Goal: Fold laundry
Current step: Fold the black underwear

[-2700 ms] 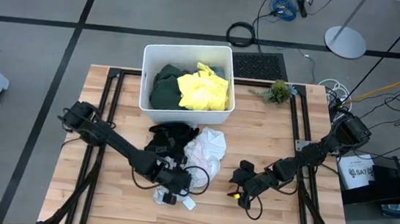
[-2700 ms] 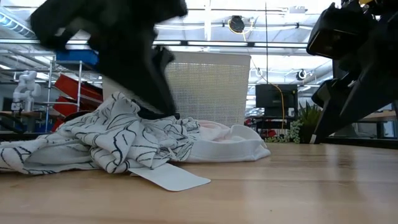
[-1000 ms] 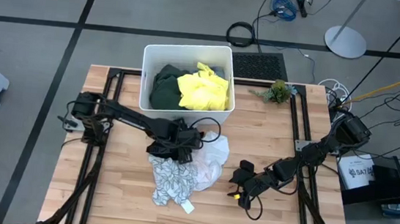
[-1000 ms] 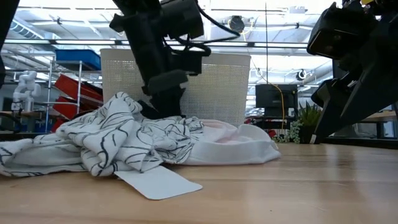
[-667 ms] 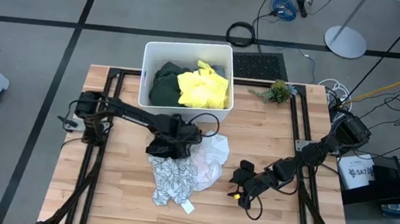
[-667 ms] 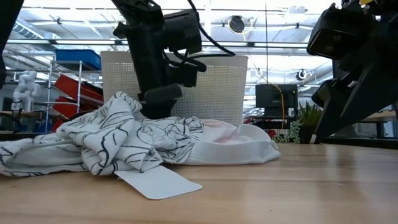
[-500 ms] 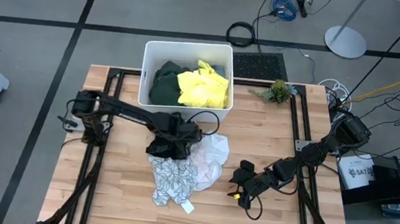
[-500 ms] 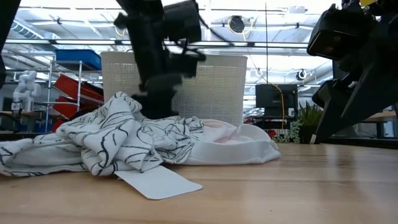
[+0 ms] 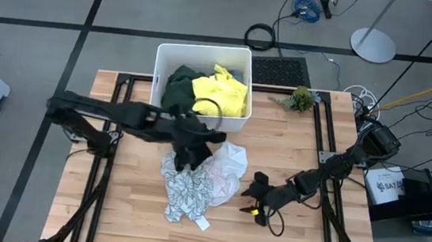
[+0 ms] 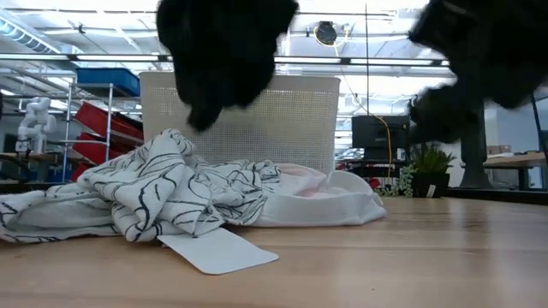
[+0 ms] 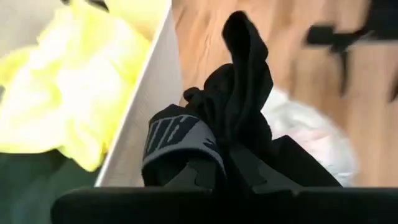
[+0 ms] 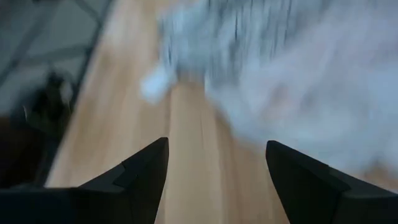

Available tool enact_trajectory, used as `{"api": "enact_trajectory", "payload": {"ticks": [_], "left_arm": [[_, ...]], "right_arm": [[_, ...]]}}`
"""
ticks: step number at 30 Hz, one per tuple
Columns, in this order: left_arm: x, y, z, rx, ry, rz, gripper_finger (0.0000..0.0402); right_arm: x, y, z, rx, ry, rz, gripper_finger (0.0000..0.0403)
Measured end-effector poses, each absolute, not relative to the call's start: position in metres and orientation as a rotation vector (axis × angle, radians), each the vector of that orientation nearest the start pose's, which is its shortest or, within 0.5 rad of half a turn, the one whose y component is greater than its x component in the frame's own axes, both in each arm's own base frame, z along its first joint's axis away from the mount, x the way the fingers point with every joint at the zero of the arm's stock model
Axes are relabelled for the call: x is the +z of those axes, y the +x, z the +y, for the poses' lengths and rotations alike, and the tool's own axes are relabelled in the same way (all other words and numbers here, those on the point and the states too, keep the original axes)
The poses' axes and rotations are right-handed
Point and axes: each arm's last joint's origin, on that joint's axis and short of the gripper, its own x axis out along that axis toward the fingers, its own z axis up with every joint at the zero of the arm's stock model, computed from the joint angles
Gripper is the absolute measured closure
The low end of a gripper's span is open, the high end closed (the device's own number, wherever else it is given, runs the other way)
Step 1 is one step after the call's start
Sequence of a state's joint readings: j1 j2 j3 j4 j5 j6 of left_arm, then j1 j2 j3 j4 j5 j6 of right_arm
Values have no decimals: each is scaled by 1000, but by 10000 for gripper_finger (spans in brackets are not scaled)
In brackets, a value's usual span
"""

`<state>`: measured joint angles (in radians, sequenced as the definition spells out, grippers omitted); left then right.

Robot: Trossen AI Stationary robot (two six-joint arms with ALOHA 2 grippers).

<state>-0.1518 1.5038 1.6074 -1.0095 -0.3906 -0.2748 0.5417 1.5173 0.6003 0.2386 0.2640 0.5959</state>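
The left end effector (image 9: 190, 154), clamped on the black garment (image 11: 239, 118) beside the bin (image 9: 158, 84), could lose the bunched cloth; the right end effector (image 12: 214, 171) waits open.

A grey floor (image 9: 44, 9) crossed by dark lines surrounds the wooden surface (image 9: 278, 135). Coiled cables (image 9: 261, 36) and a round stand base (image 9: 373, 45) lie on it beyond the far edge. Level across the surface, shelving holds red bins (image 10: 107, 124) and a blue one (image 10: 107, 79); a monitor (image 10: 377, 137) stands under ceiling strip lights (image 10: 94, 58).
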Motion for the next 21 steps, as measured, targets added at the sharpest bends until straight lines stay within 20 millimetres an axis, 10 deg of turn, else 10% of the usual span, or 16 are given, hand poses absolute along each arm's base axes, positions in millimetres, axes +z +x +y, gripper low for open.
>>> {"api": "enact_trajectory", "payload": {"ticks": [14,21], "left_arm": [[453,183,-43,20,-203,703,388],[458,168,-46,20,-215,675,388]], "right_arm": [[177,330,87,-46,23,369,147],[128,393,73,-120,-49,687,147]]}}
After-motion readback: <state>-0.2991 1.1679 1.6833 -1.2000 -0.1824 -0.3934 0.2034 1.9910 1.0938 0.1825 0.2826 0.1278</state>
